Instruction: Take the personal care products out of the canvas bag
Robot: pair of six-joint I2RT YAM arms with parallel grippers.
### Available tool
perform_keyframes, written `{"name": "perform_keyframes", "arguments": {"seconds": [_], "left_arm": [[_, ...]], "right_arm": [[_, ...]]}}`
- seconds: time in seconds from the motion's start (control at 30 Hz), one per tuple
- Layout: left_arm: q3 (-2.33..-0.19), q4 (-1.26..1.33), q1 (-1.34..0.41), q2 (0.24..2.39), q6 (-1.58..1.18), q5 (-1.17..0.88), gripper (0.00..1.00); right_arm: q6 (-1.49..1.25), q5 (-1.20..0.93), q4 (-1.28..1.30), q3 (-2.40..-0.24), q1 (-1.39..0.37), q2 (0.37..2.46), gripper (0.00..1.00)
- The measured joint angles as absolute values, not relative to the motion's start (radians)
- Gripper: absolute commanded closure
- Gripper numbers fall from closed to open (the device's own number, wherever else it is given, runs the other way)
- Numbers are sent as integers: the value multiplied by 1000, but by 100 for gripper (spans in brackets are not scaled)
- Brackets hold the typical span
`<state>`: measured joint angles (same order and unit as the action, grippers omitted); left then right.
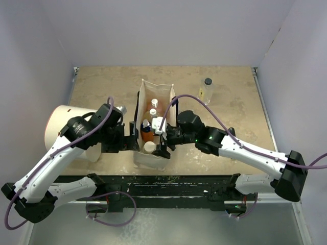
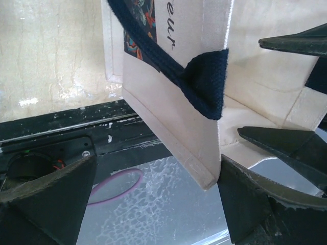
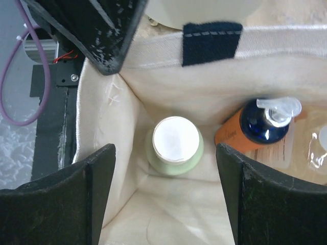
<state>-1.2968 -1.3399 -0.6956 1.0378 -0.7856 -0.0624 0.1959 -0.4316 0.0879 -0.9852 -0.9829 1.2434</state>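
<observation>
The beige canvas bag [image 1: 152, 159] stands upright mid-table with its mouth open. Inside it I see an olive-green bottle with a wide white cap [image 3: 175, 143] in the corner, an orange-and-dark-blue pump bottle [image 3: 260, 125] beside it, and a clear bottle [image 3: 318, 148] at the frame edge. A clear black-capped bottle [image 1: 206, 90] stands on the table to the far right of the bag. My right gripper [image 3: 166, 189] hangs open in the bag's mouth above the green bottle, holding nothing. My left gripper [image 2: 158, 204] is open around the bag's near left corner [image 2: 204, 168], which touches one finger.
A large white cylinder [image 1: 64, 127] lies left of the bag, beside my left arm. The bag's dark strap [image 2: 204, 81] hangs down its outer wall. The table's near edge and black mounting rail [image 1: 163, 184] run just in front of the bag. Cage walls close in both sides.
</observation>
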Motion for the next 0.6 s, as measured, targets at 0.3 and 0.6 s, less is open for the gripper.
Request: {"name": "perform_keyframes", "arguments": {"seconds": [0.3, 0.6], "left_arm": [[-1153, -1257, -694, 999, -785, -157, 1], [-1059, -1187, -694, 967, -788, -199, 1]], "right_arm": [[388, -427, -27, -905, -1066, 1275, 17], [437, -300, -132, -800, -1072, 1276, 0]]}}
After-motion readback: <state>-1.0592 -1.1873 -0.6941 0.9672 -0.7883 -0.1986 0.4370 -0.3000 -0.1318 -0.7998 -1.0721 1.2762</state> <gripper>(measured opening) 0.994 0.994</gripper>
